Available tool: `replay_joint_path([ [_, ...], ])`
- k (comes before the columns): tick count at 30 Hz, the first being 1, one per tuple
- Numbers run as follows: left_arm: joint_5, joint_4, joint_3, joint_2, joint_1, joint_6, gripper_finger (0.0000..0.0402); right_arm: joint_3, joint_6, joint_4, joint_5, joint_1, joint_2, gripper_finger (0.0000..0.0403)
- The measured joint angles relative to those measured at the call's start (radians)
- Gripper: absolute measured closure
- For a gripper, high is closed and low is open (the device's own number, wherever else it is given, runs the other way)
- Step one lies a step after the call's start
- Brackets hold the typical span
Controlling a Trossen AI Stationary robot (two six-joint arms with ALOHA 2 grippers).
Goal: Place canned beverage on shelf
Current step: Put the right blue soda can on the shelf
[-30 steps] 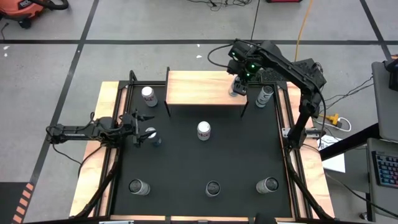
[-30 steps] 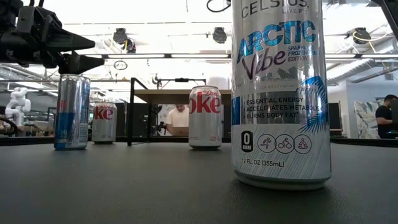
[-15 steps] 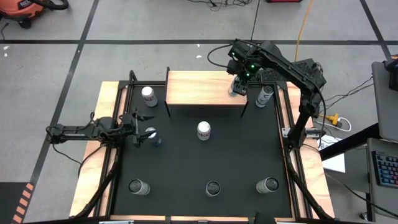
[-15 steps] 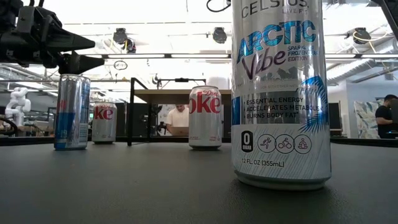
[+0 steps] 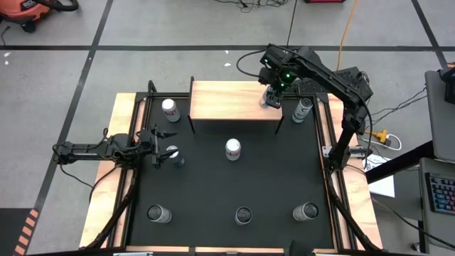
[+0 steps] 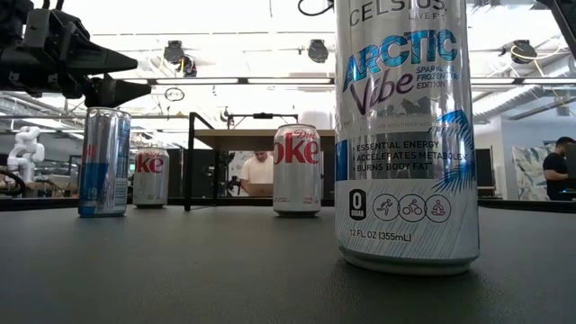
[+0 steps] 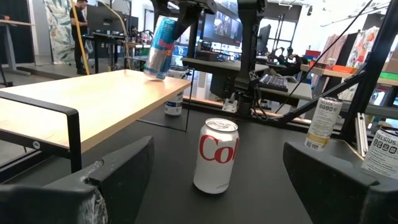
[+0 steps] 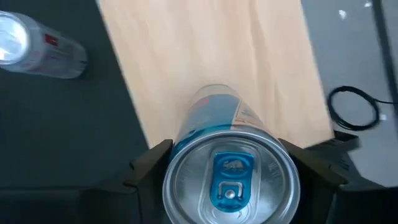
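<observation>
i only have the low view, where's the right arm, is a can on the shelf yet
observer: the right gripper is above the right end of the shelf, jaws shut on a blue can.
operator: is it set down
observer: the left wrist view shows it tilted; i cannot tell whether its base touches the wood.
operator: any other cans up there
observer: from above, that is the only can over the shelf; a silver can stands on the black mat just off the shelf's right end.
</observation>
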Motion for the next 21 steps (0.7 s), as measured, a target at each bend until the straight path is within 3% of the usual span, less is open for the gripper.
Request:
replay_joint_path([
  [9, 0.000, -0.001, 0.000, 0.000, 0.000, 0.000, 0.0041, 0.000, -0.022, 0.002, 0.009, 0.000, 0.000, 0.0094],
  [12, 0.000, -0.001, 0.000, 0.000, 0.000, 0.000, 0.0041, 0.000, -0.024, 0.001, 0.015, 0.000, 0.000, 0.0089],
  [21, 0.000, -0.002, 0.000, 0.000, 0.000, 0.000, 0.0041, 0.000, -0.030, -0.002, 0.165, 0.000, 0.000, 0.0088],
])
